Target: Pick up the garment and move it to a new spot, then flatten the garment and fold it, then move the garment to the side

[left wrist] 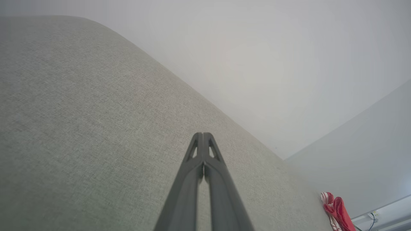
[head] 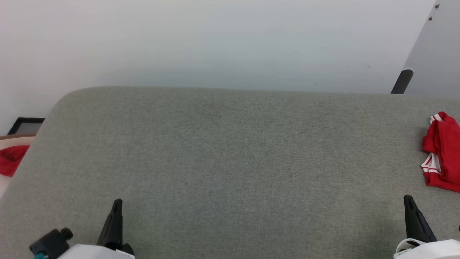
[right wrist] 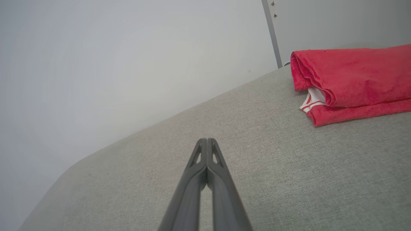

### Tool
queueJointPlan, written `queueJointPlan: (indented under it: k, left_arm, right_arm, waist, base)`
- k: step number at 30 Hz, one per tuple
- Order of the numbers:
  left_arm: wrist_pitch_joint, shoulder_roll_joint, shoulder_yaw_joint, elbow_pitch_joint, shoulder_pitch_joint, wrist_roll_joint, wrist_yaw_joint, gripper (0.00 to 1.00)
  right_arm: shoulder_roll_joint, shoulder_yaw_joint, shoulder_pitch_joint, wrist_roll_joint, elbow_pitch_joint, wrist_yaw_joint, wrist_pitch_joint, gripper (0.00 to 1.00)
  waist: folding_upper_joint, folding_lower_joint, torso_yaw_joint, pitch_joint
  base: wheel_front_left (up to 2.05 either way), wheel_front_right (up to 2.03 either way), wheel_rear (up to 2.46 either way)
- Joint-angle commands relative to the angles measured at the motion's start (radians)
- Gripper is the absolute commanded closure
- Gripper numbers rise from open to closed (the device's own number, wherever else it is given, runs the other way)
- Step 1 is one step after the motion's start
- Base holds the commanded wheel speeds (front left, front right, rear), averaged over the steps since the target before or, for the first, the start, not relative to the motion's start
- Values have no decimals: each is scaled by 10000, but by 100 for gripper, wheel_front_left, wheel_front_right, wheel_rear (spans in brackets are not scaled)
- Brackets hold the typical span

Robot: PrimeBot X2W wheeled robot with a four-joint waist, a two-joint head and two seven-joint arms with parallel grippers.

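Two together and empty, left hand (left wrist: 203, 135), right hand (right wrist: 207, 140), folded red garment (right wrist: 353, 77) on grey fabric surface (head: 230, 151)

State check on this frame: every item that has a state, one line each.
garment: folded in layers, lying on the grey surface, not held
left gripper: shut, empty
right gripper: shut, empty, short of the garment
red cloth: bunched, beyond the surface's left edge, partly cut off

The garment (head: 444, 151) is red with white trim striped in red, the cloth surface (head: 230, 162) is a flecked grey-green weave, and my left gripper (left wrist: 203, 134) and right gripper (right wrist: 207, 140) are dark grey.
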Motion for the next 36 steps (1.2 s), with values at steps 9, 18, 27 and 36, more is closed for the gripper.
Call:
queueJointPlan:
  k: [9, 18, 27, 36]
  left_arm:
    - [382, -146, 213, -43, -416, -1173, 1, 100]
    - [692, -319, 334, 19, -536, -2074, 1, 100]
    - [972, -476, 452, 74, -651, -2905, 1, 100]
    - [1210, -608, 546, 119, -747, -3583, 1, 100]
  right_arm:
    - [50, -9, -414, 1647, 33, -3, 316, 100]
    - [119, -14, -571, 2895, 152, -4, 576, 100]
    - [182, -19, -722, 4051, 267, -4, 810, 100]
    - [232, -24, -819, 4973, 360, -4, 1005, 100]
  waist:
    - [-1, 0, -73, 12]
    - [-1, 0, -142, 24]
    - [-1, 0, -212, 36]
    - [-1, 0, -273, 46]
  base:
    - [0, 0, 0]
    - [0, 0, 0]
    - [0, 0, 0]
    - [0, 0, 0]
